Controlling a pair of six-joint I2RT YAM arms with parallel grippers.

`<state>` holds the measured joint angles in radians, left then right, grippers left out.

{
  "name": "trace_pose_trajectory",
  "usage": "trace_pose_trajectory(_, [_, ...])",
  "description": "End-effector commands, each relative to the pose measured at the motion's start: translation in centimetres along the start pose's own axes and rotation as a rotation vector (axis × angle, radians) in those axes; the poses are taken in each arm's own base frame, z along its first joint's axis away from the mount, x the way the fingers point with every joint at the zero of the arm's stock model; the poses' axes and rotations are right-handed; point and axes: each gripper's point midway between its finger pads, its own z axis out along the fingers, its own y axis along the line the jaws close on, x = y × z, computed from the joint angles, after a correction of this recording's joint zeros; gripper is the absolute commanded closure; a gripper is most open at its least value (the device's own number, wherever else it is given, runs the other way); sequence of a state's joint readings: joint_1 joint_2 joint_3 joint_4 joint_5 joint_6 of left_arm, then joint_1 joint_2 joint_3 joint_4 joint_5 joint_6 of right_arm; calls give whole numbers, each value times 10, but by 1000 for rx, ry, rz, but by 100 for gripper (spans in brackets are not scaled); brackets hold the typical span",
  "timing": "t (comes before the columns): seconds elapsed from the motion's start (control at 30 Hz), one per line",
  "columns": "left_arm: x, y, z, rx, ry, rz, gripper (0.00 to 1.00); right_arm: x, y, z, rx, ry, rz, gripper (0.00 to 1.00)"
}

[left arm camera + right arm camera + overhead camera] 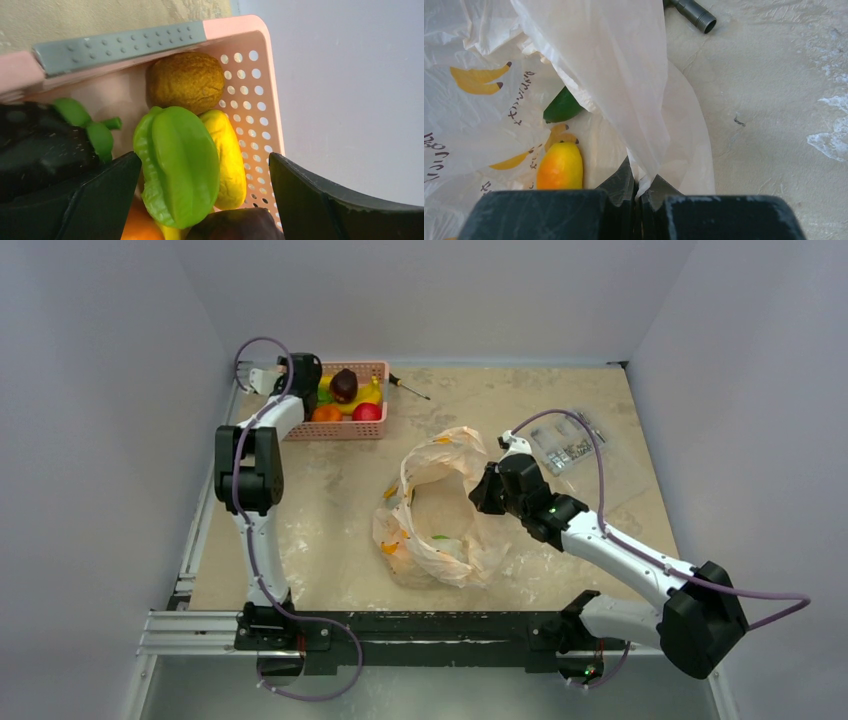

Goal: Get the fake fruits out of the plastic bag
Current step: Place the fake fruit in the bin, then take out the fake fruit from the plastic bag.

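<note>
Rim of the plastic bag (589,60) clamped in right claw (638,192); two fake fruits (559,166) lie inside, left of it. Hold mouth high and taut; left claw (207,197), jaws apart, hangs over basket (250,37).

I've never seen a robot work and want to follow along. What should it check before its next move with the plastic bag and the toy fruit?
1. Right gripper shut on the bag: ok, the fingers pinch its thin edge.
2. Bag mouth open from above: ok, the top view shows the opening.
3. Bag emptied: not ok, a yellow-orange fruit and a green fruit lie inside.
4. Left gripper free to pick: ok, it is open and holds nothing.
5. Left gripper near the bag: not ok, it hangs over the basket.
6. Room in the basket for more: cannot tell.
</note>
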<state>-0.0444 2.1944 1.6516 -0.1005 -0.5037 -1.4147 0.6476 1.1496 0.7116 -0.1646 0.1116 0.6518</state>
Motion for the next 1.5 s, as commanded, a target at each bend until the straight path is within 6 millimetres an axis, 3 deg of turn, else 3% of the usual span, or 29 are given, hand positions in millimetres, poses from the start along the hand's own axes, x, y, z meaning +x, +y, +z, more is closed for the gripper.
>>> trace_pose_trajectory(0.0, [-33, -32, -32, 52, 10, 61, 0, -8, 6, -3, -24, -35, 3, 100])
trace_pose_trajectory(0.17, [-51, -57, -91, 129, 91, 170, 0, -12, 6, -2, -18, -48, -16, 100])
trace_pose_trajectory(0.27, [-50, -52, -130, 168, 188, 209, 0, -16, 8, -2, -24, -56, -23, 100])
trace_pose_trajectory(0.4, [-29, -23, -189, 238, 405, 241, 1, -19, 12, -5, -40, -56, -44, 100])
trace_pose_trajectory(0.53, [11, 5, -249, 365, 653, 276, 4, -23, 15, -11, -48, -60, -70, 100])
trace_pose_trajectory(0.63, [36, 30, -295, 435, 794, 401, 4, -28, 17, -17, -56, -70, -85, 100])
trace_pose_trajectory(0.77, [50, 63, -353, 517, 965, 528, 4, -33, 18, -22, -52, -83, -85, 100])
trace_pose_trajectory(0.93, [34, 99, -410, 598, 1097, 644, 6, -51, 23, -27, -37, -119, -102, 100])
trace_pose_trajectory(1.1, [11, 120, -451, 691, 1093, 706, 6, -90, 34, -41, -11, -199, -164, 100])
trace_pose_trajectory(1.3, [-4, 117, -495, 855, 1099, 620, 6, -139, 53, -71, -4, -295, -246, 100])
trace_pose_trajectory(1.47, [-15, 109, -529, 992, 1096, 570, 8, -141, 90, -81, -184, -294, -234, 100])
